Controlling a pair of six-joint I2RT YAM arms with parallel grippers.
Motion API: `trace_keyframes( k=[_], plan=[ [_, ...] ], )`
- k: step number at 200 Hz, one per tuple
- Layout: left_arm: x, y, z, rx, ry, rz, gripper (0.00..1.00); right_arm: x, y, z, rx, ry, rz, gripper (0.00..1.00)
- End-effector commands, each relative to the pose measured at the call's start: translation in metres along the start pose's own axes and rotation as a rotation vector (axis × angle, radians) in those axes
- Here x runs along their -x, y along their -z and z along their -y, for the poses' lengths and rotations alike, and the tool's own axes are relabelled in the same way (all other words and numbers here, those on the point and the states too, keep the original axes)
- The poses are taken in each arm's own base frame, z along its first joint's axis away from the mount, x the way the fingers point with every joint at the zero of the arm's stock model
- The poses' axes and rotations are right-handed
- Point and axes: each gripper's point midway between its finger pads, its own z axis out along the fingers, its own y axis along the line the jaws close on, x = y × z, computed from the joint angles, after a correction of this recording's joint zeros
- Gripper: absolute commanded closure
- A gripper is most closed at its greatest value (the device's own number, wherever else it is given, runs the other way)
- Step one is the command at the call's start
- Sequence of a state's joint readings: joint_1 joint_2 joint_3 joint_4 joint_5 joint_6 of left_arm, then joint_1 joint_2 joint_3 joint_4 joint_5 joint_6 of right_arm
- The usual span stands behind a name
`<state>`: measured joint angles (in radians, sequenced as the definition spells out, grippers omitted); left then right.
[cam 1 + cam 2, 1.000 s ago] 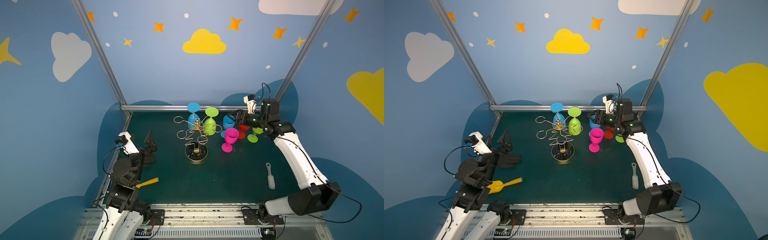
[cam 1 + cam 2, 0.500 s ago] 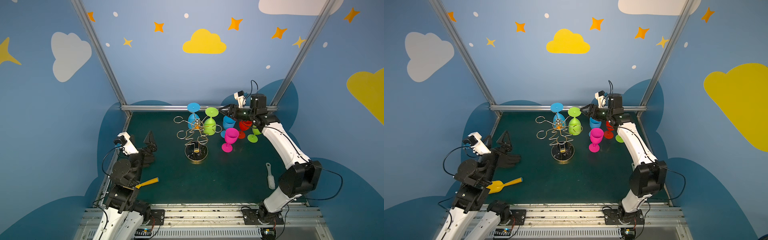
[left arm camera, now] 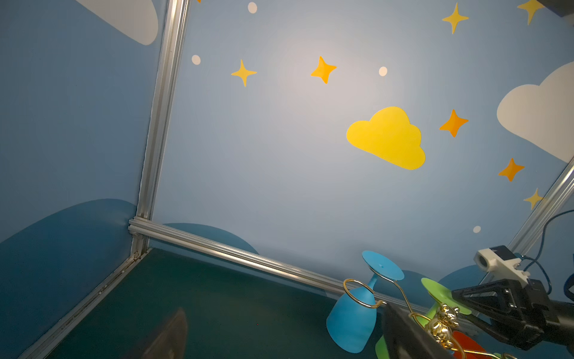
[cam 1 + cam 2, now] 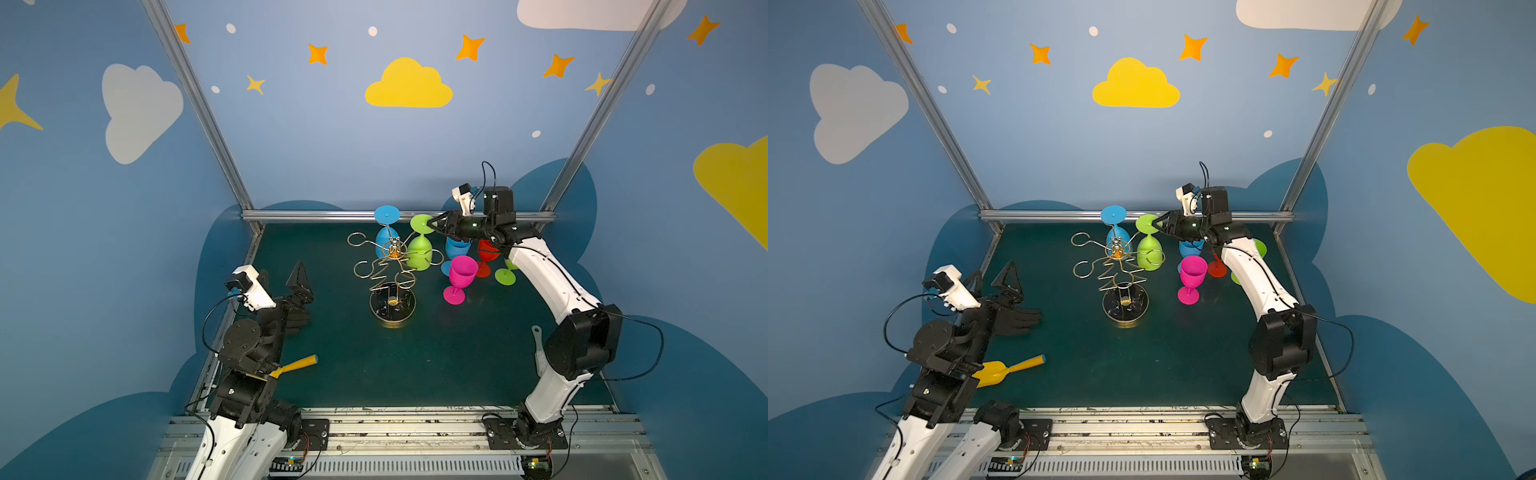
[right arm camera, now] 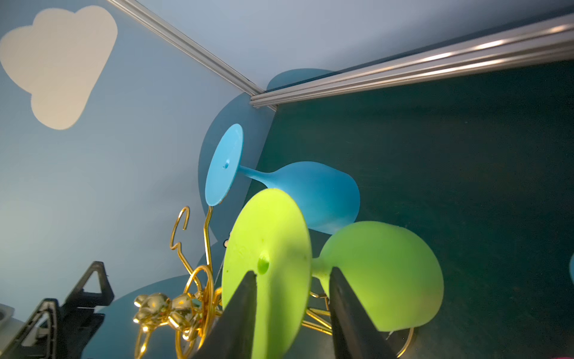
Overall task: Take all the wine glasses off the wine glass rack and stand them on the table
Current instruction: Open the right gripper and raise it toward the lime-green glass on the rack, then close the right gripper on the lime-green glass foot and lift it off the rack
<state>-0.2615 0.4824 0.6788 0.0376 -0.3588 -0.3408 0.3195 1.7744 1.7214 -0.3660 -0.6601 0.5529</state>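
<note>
The gold wire wine glass rack [image 4: 392, 270] [image 4: 1121, 270] stands mid-table on a round dark base. A green wine glass [image 4: 419, 255] [image 4: 1149, 255] [image 5: 382, 273] hangs upside down in a loop on its right. A blue wine glass [image 4: 386, 216] [image 3: 354, 317] hangs at its back. My right gripper [image 4: 432, 224] [image 4: 1156, 224] [image 5: 292, 272] straddles the green glass's foot, open a little. One finger lies on the foot's outer face and the other sits by the stem, with a gap showing. My left gripper [image 4: 286, 286] [image 4: 992, 282] [image 3: 285, 342] stays wide open and empty at the left.
Pink [image 4: 459, 274], blue [image 4: 457, 247], red [image 4: 484, 253] and green [image 4: 505, 274] glasses stand on the mat right of the rack, under my right arm. A yellow scoop [image 4: 293, 365] lies front left. A white brush [image 4: 538, 353] lies front right.
My right gripper has swung left from above the standing glasses to the hanging green glass's foot, and its jaws have narrowed round it. The left arm has not moved.
</note>
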Motion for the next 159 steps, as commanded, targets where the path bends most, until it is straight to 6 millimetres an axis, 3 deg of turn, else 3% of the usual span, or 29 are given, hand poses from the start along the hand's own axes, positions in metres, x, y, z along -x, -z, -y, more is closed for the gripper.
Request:
trace_keyframes(
  k=[1,38,84,159],
  plan=[
    [0.014,0.003,0.003,-0.007,0.005,0.034,0.04,0.008,0.003,-0.009,0.020,0.014,0.012,0.73],
    [0.013,0.002,0.003,-0.008,-0.001,0.029,0.03,0.009,0.002,-0.012,0.036,0.012,0.011,0.88],
    [0.015,0.002,0.004,-0.012,0.004,0.033,0.04,0.013,0.005,-0.024,0.090,0.001,0.014,1.00],
    [0.019,0.005,0.005,-0.017,0.004,0.042,0.03,0.018,0.015,-0.054,0.220,-0.027,0.024,1.00]
  ],
)
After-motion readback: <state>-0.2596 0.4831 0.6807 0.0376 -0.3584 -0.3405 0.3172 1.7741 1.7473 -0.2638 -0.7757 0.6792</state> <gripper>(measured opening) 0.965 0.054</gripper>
